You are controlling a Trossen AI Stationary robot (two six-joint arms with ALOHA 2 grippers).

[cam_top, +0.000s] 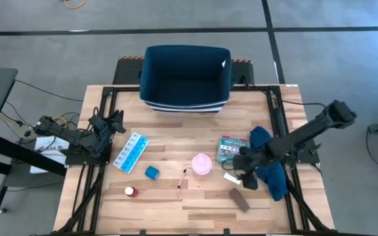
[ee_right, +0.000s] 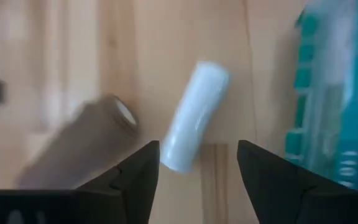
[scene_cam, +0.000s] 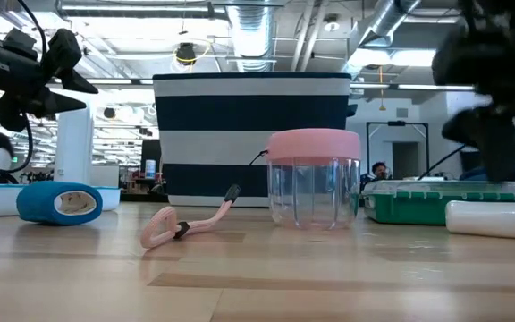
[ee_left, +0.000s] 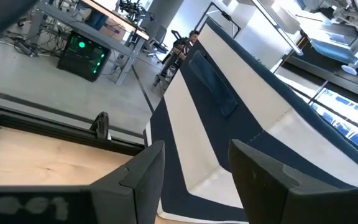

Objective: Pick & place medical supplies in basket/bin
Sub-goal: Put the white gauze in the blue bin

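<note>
My right gripper (cam_top: 243,172) (ee_right: 197,154) is open and hovers over a small white roll (ee_right: 194,132) (cam_top: 231,177), which lies on the table between the green first-aid box (cam_top: 232,149) (ee_right: 328,106) and the brown bar (cam_top: 239,199) (ee_right: 82,149). The pink-lidded round container (cam_top: 201,164) (scene_cam: 314,179), blue roll (cam_top: 151,172), light-blue pill organiser (cam_top: 131,152) and red-white bottle (cam_top: 130,191) rest on the wood. The navy striped bin (cam_top: 186,78) (ee_left: 229,118) stands at the far edge. My left gripper (cam_top: 113,122) (ee_left: 194,155) is open, raised at the table's left side and facing the bin.
A dark-blue cloth (cam_top: 269,164) lies under my right arm near the table's right edge. A thin pink cord (cam_top: 182,182) (scene_cam: 186,224) lies near the table's middle. Black frame rails (cam_top: 90,177) run along both sides. Bare wood (cam_top: 176,131) lies in front of the bin.
</note>
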